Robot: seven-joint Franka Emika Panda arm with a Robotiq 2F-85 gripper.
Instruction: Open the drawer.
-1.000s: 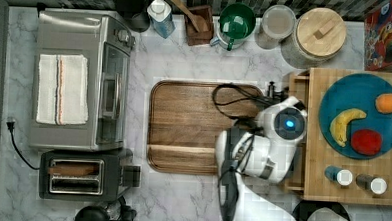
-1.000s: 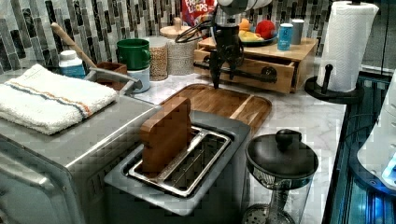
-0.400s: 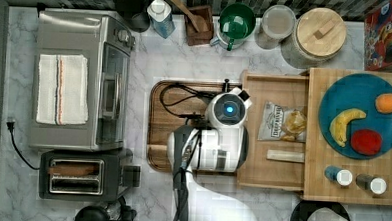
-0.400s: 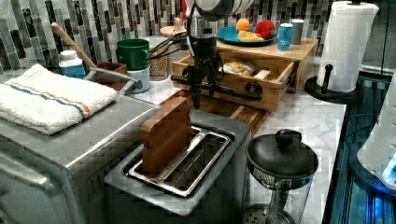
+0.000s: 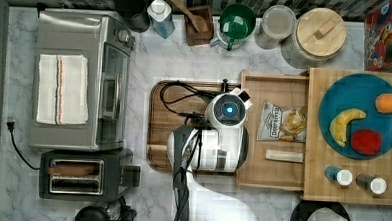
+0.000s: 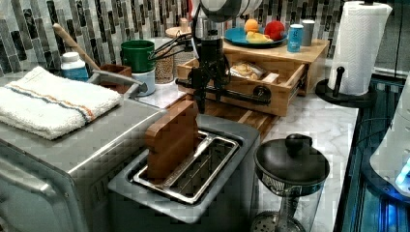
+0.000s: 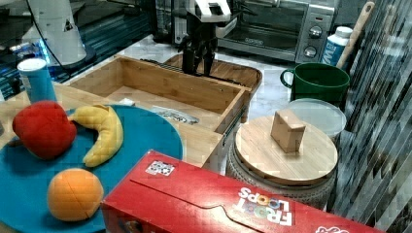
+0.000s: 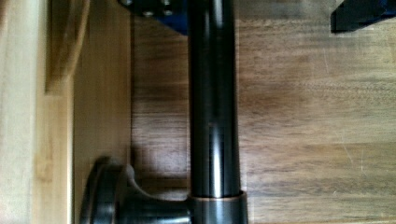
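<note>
Drawer (image 5: 273,129) stands pulled well out, gripper (image 6: 209,92) straddling its black bar handle (image 8: 212,107) (grip tightness unclear); next: release, retreat.

The arm reaches forward, wrist vertical, and the gripper (image 6: 209,86) points straight down with its fingers (image 6: 200,99) parted.

The drawer (image 5: 276,129) is pale, matt wood with visible grain; its bar handle (image 8: 212,107) is glossy black metal that catches highlights. Beneath it the tray (image 5: 161,119) is darker wood, smooth and faintly scratched. The counter (image 5: 186,55) looks like polished grey-veined marble. At the top view's left, the oven (image 5: 80,80) is brushed metal, topped by a soft striped cloth towel (image 5: 62,88). The plate (image 5: 361,115) is smooth and blue.
</note>
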